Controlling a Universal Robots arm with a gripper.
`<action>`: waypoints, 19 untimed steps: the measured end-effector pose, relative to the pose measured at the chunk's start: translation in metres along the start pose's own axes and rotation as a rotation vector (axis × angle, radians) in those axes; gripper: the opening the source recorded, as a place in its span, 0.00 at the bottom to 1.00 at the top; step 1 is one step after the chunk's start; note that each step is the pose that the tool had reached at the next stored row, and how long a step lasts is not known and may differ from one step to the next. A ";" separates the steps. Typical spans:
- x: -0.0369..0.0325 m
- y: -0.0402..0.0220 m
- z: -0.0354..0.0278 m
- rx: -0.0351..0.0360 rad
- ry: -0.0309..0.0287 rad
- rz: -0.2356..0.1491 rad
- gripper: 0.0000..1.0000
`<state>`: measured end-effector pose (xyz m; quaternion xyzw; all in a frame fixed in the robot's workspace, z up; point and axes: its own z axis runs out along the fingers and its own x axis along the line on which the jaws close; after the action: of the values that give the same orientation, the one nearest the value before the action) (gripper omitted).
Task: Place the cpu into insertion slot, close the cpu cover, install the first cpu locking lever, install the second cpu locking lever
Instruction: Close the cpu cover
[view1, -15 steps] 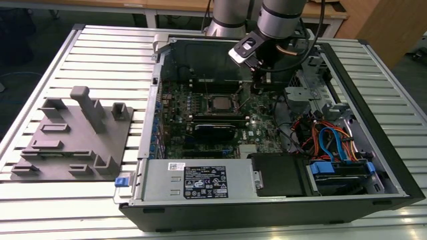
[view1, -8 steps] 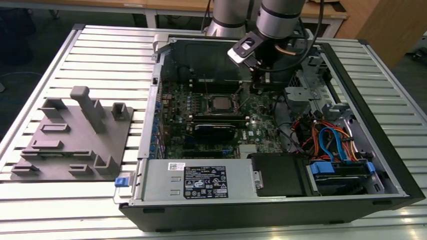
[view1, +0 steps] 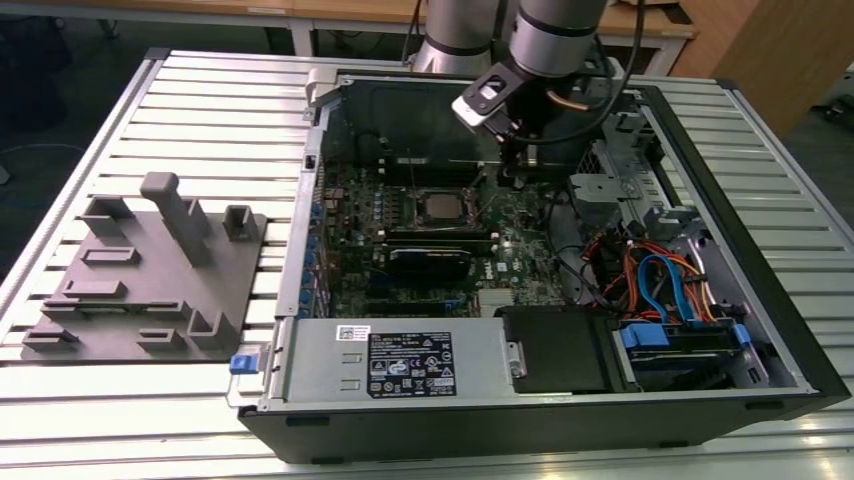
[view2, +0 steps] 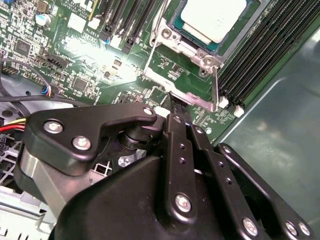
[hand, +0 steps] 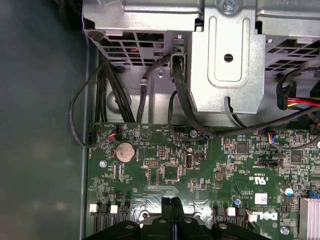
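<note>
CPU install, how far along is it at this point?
Done: the chip is in place on the motherboard, but the metal cover frame still stands raised beside it. In hand: the gripper, fingers shut with nothing visibly held, is at the frame's edge beside a thin lever. Left: the cover and the levers. I cannot tell whether either one is locked.

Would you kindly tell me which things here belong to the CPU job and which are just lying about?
Job in hand:
cpu
cover raised beside it
pincer, shut, low over the board

Lying about:
grey fixture on the table
coin cell
drive cage
memory slots
</note>
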<state>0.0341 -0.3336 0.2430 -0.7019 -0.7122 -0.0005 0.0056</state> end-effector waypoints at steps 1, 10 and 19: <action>0.0000 -0.0008 0.0000 0.0000 0.0000 0.000 0.10; 0.0001 -0.0049 0.0000 0.0000 0.0001 0.000 0.10; 0.0001 -0.0099 0.0001 -0.0001 0.0003 0.000 0.10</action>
<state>0.0241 -0.3336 0.2430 -0.7019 -0.7122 -0.0007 0.0057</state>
